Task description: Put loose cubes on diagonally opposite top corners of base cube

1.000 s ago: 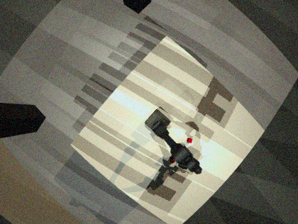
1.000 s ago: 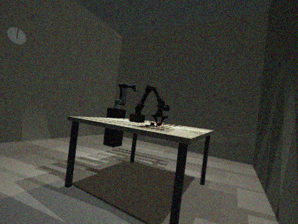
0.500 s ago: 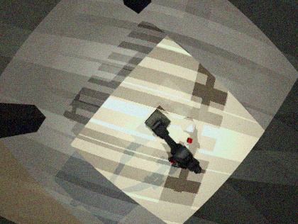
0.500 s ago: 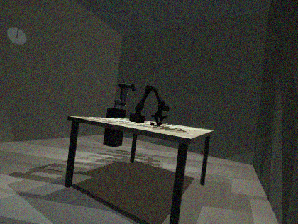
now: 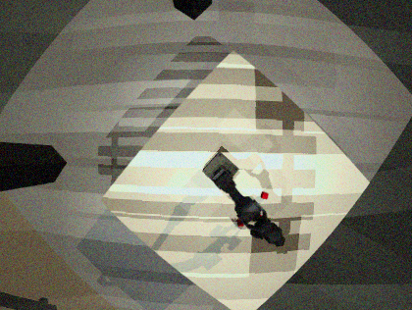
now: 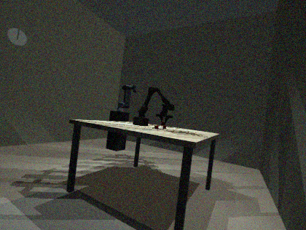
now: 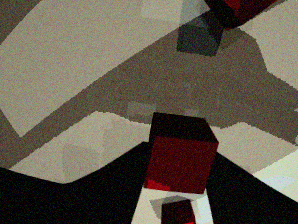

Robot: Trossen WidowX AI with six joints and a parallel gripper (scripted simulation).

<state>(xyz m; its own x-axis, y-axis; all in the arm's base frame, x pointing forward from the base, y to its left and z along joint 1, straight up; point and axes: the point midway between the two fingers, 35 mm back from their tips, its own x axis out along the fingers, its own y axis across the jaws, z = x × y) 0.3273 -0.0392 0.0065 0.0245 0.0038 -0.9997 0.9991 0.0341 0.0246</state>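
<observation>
Closed on a dark-shaded red cube [image 7: 182, 162], pinching it between the two black fingers of the gripper [image 7: 177, 152] [image 6: 163, 122], one against each side. Below it in the wrist view, partly cut off by the lower edge, see another red block [image 7: 177, 212], apart from the pinched one. Toward the upper right corner, see a further red cube [image 7: 245, 7], cropped by the frame and well apart from the grip. Cannot tell from these views which is the base cube. From above, find a bright red cube [image 5: 264, 195] to one side of the black arm [image 5: 250, 208] [image 6: 154, 89] and another red cube [image 5: 240, 223] at the opposite side, partly covered. Farther out, find the arm's dark base [image 5: 211, 166] [image 6: 135, 121] on the pale table [image 5: 142, 172] [image 6: 197, 137], crossed by bands of light and shadow. Beyond the table, see a second arm [image 6: 127, 97] above a dark pedestal [image 6: 116, 142].
</observation>
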